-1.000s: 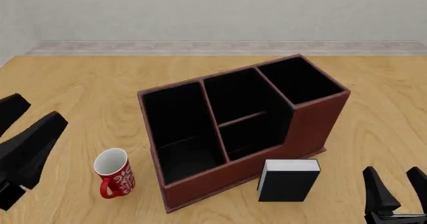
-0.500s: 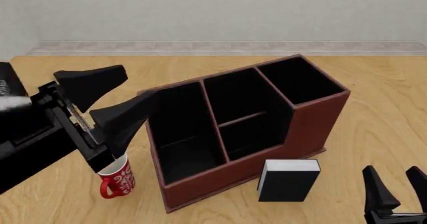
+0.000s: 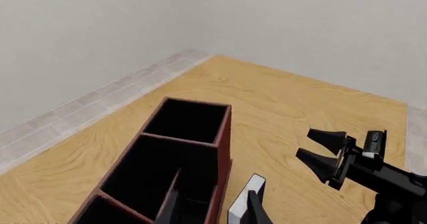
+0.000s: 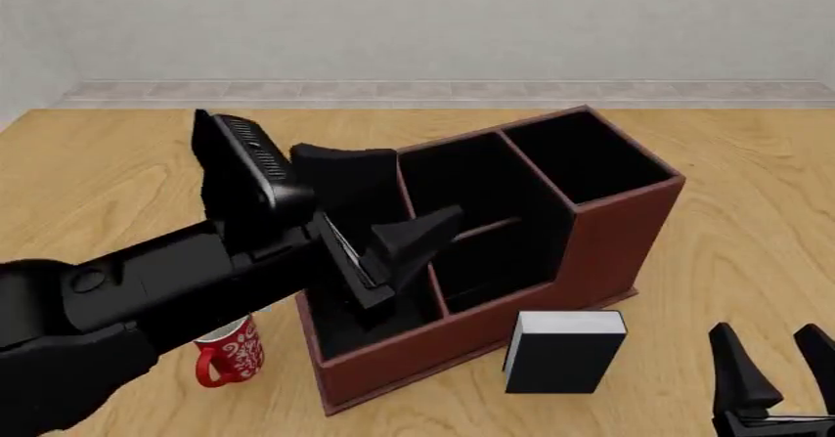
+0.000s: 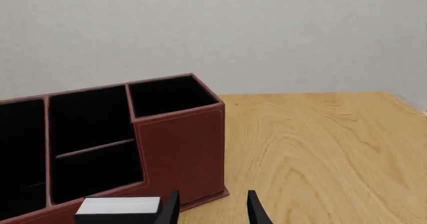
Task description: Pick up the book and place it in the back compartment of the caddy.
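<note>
The black book (image 4: 564, 351) with white page edges on top stands upright on the table against the caddy's near wall. It also shows in the left wrist view (image 3: 244, 204) and the right wrist view (image 5: 119, 207). The reddish-brown caddy (image 4: 627, 230) with black cells stands mid-table, its taller end at the back right (image 3: 224, 133) (image 5: 180, 149). My left gripper (image 4: 389, 212) (image 3: 212, 211) is open and empty, hovering over the caddy's left cells. My right gripper (image 4: 768, 339) (image 5: 212, 206) (image 3: 313, 148) is open and empty, low at the near right, to the right of the book.
A red-and-white mug (image 4: 233, 354) stands left of the caddy, partly hidden under my left arm. A wall with a pale skirting (image 4: 431, 93) runs along the table's far edge.
My left arm has swung in from the left edge and now reaches over the caddy's left cells, covering part of the mug. The right gripper, book and caddy have not moved.
</note>
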Tool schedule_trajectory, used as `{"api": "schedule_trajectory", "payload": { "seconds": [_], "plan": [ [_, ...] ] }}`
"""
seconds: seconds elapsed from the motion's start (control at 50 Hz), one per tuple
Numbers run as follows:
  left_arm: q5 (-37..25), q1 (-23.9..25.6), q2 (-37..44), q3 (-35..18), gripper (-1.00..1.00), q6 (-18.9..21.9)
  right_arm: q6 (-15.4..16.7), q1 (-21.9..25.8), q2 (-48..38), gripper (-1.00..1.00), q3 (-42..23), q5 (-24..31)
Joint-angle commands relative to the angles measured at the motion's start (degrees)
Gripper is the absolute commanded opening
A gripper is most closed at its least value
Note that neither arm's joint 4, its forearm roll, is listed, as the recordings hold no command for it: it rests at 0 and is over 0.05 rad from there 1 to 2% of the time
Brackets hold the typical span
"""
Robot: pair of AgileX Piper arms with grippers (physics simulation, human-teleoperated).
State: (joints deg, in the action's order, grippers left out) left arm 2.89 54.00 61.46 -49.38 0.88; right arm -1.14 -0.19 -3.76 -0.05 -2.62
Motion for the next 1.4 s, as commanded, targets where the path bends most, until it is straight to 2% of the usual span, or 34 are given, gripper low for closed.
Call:
{"api": "schedule_trajectory", "payload": {
  "seconds": [0.02,0.06,0.14,0.2,0.28,0.34,0.42,0.48,0.56,0.64,0.68,0.72,0.74,0.84,0.9,0.96,1.06,1.12,1.2,1.24,1.34,1.4],
  "plan": [
    [1.19,1.34,6.7,-0.99,1.0,0.37,0.24,0.02,0.68,1.0,-0.02,0.5],
    [0.83,2.33,7.46,-1.42,1.0,0.53,-0.89,-0.08,-1.45,1.0,0.0,-0.8],
    [0.81,2.57,8.51,-1.89,1.0,0.38,0.5,0.03,0.98,1.0,-0.01,0.61],
    [0.68,1.33,9.56,-2.28,1.0,2.08,-0.87,-0.07,-0.99,1.0,0.01,-0.36],
    [0.35,2.23,12.04,-2.58,1.0,3.32,0.48,0.02,1.73,1.0,-0.04,1.38],
    [0.93,2.56,12.61,-2.24,1.0,2.56,-0.73,-0.07,-0.59,1.0,0.0,-0.06],
    [1.93,4.03,13.85,-1.71,1.0,1.85,0.5,0.02,1.09,1.0,0.0,0.71],
    [1.5,4.72,14.67,-2.08,1.0,0.79,-0.65,-0.06,-0.56,1.0,0.0,-0.07],
    [1.8,5.93,15.82,-2.13,1.0,0.52,0.47,0.02,1.29,1.0,-0.04,0.97],
    [2.39,6.54,17.21,-1.91,1.0,0.13,-0.5,-0.06,-1.23,1.0,0.02,-0.87],
    [2.75,6.7,17.62,-1.71,1.0,-0.08,0.43,0.01,0.19,1.0,0.01,-0.14],
    [3.08,6.83,17.88,-1.49,1.0,-0.14,0.33,0.0,0.31,1.0,0.01,0.07],
    [3.93,6.95,18.3,-0.96,1.0,-0.17,-0.69,-0.09,-1.18,1.0,0.01,-0.67],
    [5.27,6.51,18.64,-0.02,1.0,-0.08,0.48,0.01,0.31,1.0,0.01,-0.05],
    [6.62,6.56,19.3,1.02,1.0,-0.33,-0.66,-0.08,-1.66,1.0,0.02,-1.18],
    [7.31,6.71,19.79,1.53,1.0,-0.26,0.29,-0.01,-0.31,1.0,0.02,-0.55],
    [8.09,6.68,20.59,1.54,1.0,-0.15,-0.68,-0.09,-1.32,1.0,0.0,-0.81],
    [8.86,6.84,21.63,1.66,1.0,-0.28,0.39,0.0,0.22,1.0,0.0,-0.09],
    [9.35,6.78,22.19,1.77,1.0,-0.5,-0.62,-0.08,-0.95,1.0,-0.02,-0.49],
    [9.9,6.96,22.92,1.99,1.0,-0.23,0.29,-0.01,0.14,1.0,0.01,-0.1],
    [9.82,6.98,23.56,1.78,1.0,0.0,-0.62,-0.08,-1.39,1.0,0.01,-0.95],
    [10.1,7.02,24.16,1.64,1.0,0.18,0.29,-0.02,0.67,1.0,-0.02,0.44]
  ]
}}
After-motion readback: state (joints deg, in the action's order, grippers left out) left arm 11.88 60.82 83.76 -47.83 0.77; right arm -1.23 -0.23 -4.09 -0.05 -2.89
